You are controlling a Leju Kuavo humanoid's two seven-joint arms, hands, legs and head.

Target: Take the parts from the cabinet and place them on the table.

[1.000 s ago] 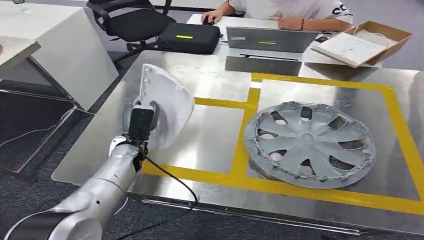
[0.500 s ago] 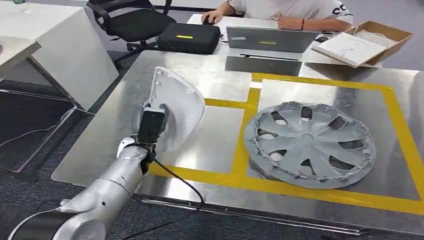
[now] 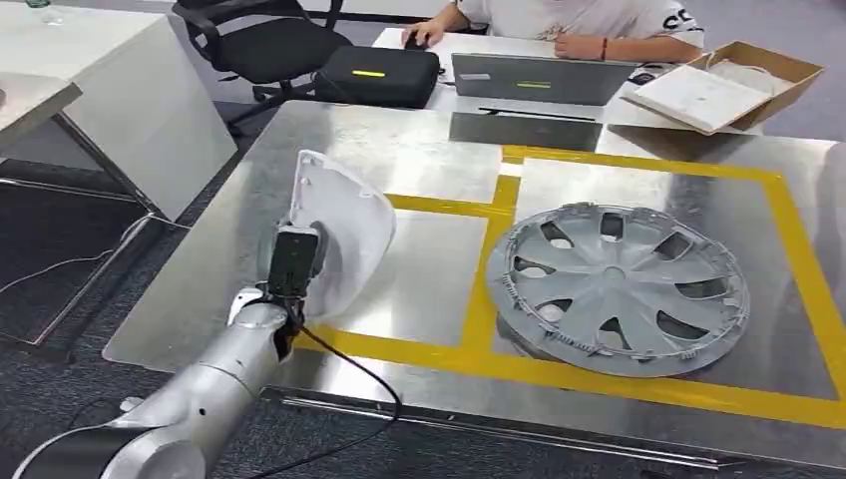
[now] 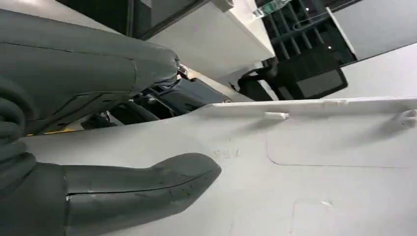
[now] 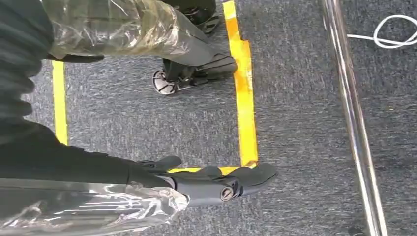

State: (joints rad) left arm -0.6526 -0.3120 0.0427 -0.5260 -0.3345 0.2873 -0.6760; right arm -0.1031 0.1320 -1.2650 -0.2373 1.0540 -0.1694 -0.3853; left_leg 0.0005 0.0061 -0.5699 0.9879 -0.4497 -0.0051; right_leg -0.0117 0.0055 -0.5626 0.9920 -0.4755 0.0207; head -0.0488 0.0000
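The left hand [image 4: 93, 147] grasps the white plastic part [image 3: 339, 225]: in the left wrist view the thick grey thumb [image 4: 142, 189] lies flat against the part's pale inner face while the darker fingers [image 4: 98, 69] reach over its far side, so the panel is clamped between them. Seen from the head view, the silver left arm [image 3: 214, 384] comes up from the lower left corner and ends at the near left part of the metal table [image 3: 419, 160], with the wrist camera's black housing in front of the hand. The white part stands nearly upright, its broad curved face turned toward the right side, its lower end over the yellow tape line [image 3: 519, 364] that runs along the table's near edge; whether it touches the surface I cannot tell. Well apart from it, on the right half of the table inside the yellow-taped rectangle, a grey wheel cover [image 3: 619, 289] lies flat. Beyond the far edge sit a black case [image 3: 377, 75], a grey laptop [image 3: 539, 78] and an open cardboard box [image 3: 728, 85], with a person [image 3: 579, 25] seated behind them. The right hand [image 5: 216, 182] hangs low over grey carpet with its dark fingers stretched out and holding nothing
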